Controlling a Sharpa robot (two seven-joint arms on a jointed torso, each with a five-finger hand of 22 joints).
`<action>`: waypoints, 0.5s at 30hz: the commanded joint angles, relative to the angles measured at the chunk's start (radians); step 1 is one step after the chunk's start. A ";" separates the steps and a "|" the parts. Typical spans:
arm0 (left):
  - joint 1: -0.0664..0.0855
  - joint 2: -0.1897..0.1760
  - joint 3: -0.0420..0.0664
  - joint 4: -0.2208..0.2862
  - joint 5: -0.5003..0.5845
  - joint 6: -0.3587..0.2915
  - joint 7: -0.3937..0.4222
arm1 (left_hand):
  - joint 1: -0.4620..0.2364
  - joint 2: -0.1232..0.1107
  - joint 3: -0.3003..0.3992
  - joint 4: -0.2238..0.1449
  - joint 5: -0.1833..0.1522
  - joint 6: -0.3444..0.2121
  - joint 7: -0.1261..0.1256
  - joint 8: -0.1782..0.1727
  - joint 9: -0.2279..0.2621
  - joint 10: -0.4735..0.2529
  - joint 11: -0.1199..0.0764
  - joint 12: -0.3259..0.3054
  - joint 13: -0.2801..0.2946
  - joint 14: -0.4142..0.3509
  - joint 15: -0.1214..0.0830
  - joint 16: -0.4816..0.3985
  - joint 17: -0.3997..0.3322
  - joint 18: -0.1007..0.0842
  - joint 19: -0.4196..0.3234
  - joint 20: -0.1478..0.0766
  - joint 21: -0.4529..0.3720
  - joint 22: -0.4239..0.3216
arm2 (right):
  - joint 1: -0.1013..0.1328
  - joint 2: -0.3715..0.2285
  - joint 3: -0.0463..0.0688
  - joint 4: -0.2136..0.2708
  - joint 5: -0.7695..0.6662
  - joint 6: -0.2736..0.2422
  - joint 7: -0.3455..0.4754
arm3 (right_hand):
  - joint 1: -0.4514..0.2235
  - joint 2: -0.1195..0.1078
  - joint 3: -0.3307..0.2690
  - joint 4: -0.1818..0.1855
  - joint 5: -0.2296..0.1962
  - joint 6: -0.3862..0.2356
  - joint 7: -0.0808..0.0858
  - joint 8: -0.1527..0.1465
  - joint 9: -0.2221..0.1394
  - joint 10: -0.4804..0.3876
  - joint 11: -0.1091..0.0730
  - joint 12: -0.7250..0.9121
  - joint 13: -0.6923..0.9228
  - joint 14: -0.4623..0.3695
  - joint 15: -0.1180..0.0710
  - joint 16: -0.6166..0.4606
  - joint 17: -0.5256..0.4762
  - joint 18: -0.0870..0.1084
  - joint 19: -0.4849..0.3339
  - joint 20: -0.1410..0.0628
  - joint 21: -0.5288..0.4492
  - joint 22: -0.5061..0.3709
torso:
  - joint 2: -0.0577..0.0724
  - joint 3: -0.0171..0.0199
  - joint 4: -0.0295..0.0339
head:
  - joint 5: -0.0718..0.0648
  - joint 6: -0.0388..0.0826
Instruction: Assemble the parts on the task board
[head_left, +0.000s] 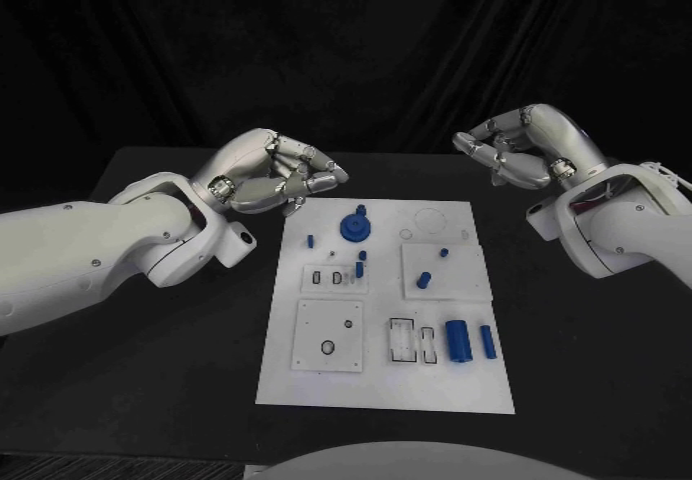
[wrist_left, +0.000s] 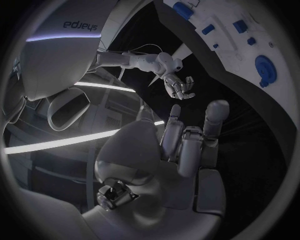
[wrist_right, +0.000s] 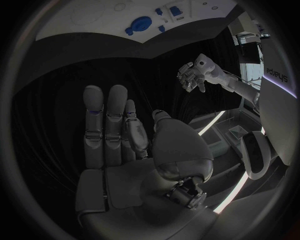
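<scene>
black table (head_left: 159, 370) bears white task board (head_left: 387, 390) with blue parts (head_left: 459, 341).

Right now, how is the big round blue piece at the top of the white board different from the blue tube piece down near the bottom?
The round blue piece is wide and disc-shaped with a small knob on top; the blue tube piece is long and cylinder-shaped. The round blue piece sits at the far end of the task board, the blue tube piece near the robot's end, lying on its side. Both are blue, and no hand touches either.
</scene>
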 joint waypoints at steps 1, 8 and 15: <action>0.012 0.018 0.000 -0.038 -0.145 0.002 -0.047 | -0.074 0.017 -0.035 0.001 -0.069 -0.036 0.013 0.020 0.022 0.148 -0.015 0.029 0.278 0.109 0.009 0.003 0.263 -0.017 -0.053 0.002 0.034 0.033 | -0.016 0.008 0.000 -0.009 0.015 -0.002 0.044 | 0.010 0.001 -0.008 0.000 0.002 0.009 0.000 -0.004 0.001 -0.001 -0.002 -0.006 -0.002 0.011 0.001 -0.005 -0.002 0.019 0.010 0.000 -0.002 -0.003 | -0.004 0.0088 -0.0062 | 0.006 0.000; 0.021 0.046 0.000 -0.122 -0.163 0.077 -0.067 | -0.093 -0.005 -0.067 0.000 -0.151 -0.161 -0.005 0.029 0.049 0.148 -0.003 0.029 0.278 0.109 0.025 0.003 0.263 0.008 -0.334 0.008 -0.071 -0.110 | -0.032 0.029 0.000 -0.028 -0.020 0.012 0.039 | 0.028 0.008 -0.012 -0.002 0.011 0.013 -0.002 -0.007 0.002 0.012 -0.004 0.007 0.017 0.023 -0.001 0.002 0.008 0.014 0.028 -0.002 0.021 0.007 | -0.006 0.0205 -0.0103 | 0.006 0.021; 0.021 0.081 -0.001 -0.166 -0.167 0.170 -0.213 | 0.094 0.081 0.038 -0.025 0.075 -0.126 -0.003 0.105 0.096 0.148 -0.008 0.029 0.278 0.109 0.021 0.003 0.263 -0.007 -0.163 0.018 0.027 0.079 | -0.038 0.046 0.000 -0.047 -0.027 0.025 0.032 | 0.040 0.014 -0.012 -0.001 0.017 0.010 -0.001 -0.010 0.002 0.021 -0.004 0.020 0.034 0.032 -0.002 0.023 0.033 0.009 0.039 -0.003 0.041 0.017 | -0.012 0.0352 -0.0199 | 0.019 0.048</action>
